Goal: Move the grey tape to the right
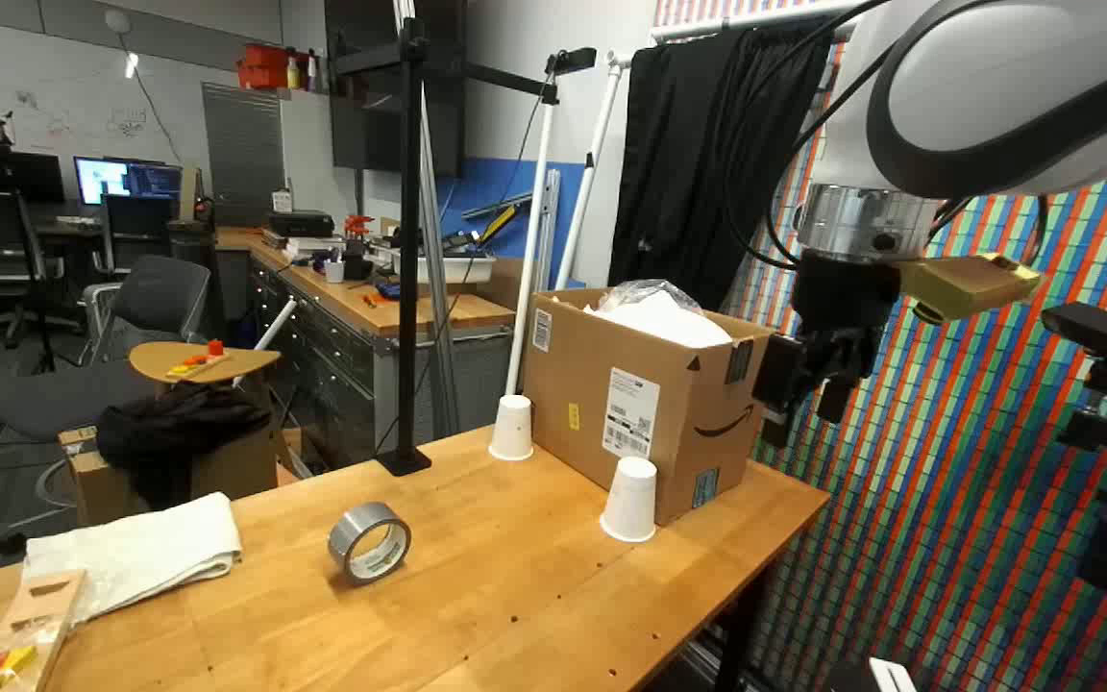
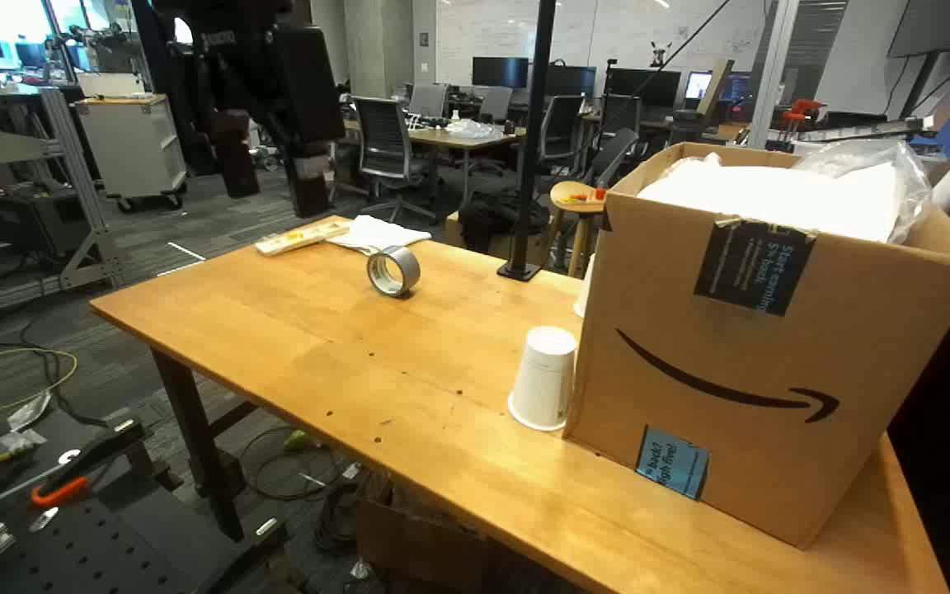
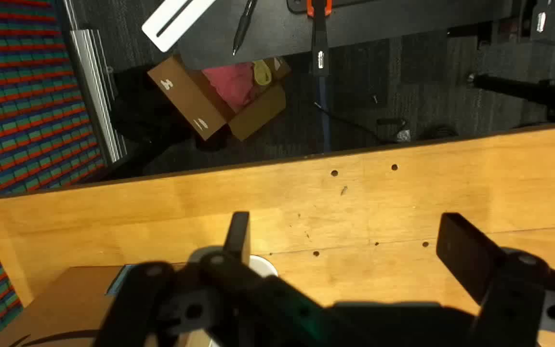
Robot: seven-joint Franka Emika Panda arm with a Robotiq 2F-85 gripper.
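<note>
The grey tape (image 1: 352, 526) stands on its edge on the wooden table, its hollow core facing sideways. It shows in both exterior views, also here (image 2: 411, 271), near the white cloth. It is out of view in the wrist view. My gripper (image 1: 806, 413) is open and empty, high above the table and well apart from the tape. Its fingers also show in the other exterior picture (image 2: 275, 180). In the wrist view the two fingers (image 3: 347, 233) are wide apart, with only bare table seen between them, and a white cup's rim partly behind one finger.
An Amazon box (image 1: 678, 423) stands on the table (image 1: 477, 615). White upside-down cups (image 1: 629, 500) (image 1: 513, 428) stand beside it. A black post (image 1: 409, 288) rises from the table's edge. A white cloth (image 1: 140, 553) and a wooden toy board (image 1: 39, 615) lie at one end.
</note>
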